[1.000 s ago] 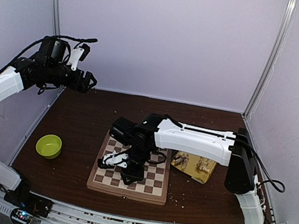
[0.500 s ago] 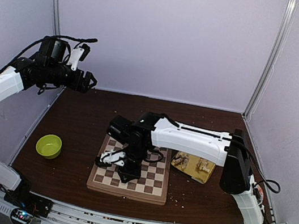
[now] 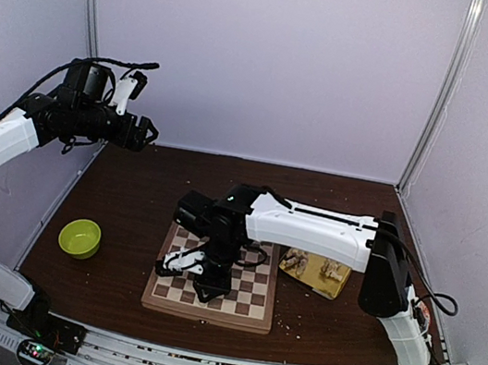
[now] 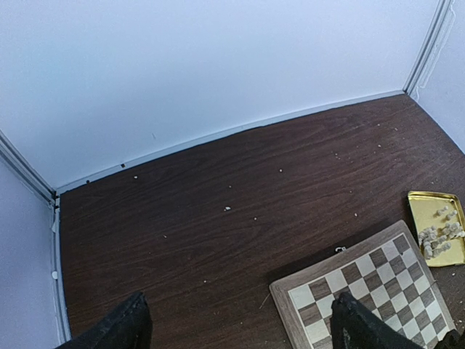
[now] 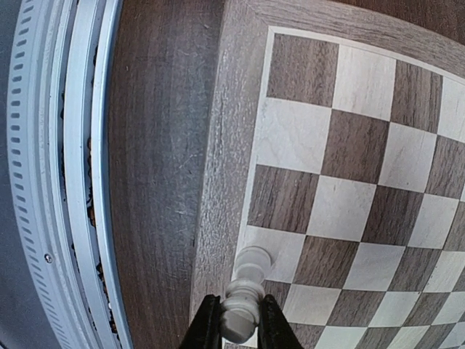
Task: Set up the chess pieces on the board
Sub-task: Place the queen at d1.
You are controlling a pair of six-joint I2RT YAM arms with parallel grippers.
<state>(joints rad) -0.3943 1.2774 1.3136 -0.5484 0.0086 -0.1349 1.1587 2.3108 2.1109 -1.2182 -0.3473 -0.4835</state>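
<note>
Chess piece (image 5: 243,291) — white, pawn-like — pinched in the closed jaws of the right gripper (image 5: 240,325) over an edge square of the chessboard (image 5: 218,145). Probably light, rigid and slick: grip mid-stem. Left gripper (image 3: 147,134) hangs spread, empty, well away.

The chessboard (image 5: 341,167) is showing matt, fine-grained wood in light and dark squares, and the cream-white chess piece (image 5: 245,291) is looking smooth and faintly glossy, like plastic. Beside the chessboard, the table (image 4: 218,182) is showing dark, dull-sheened wood grain, the gold tray (image 4: 420,202) is gleaming like polished metal, and the rail (image 5: 73,182) is showing ribbed bare metal.
</note>
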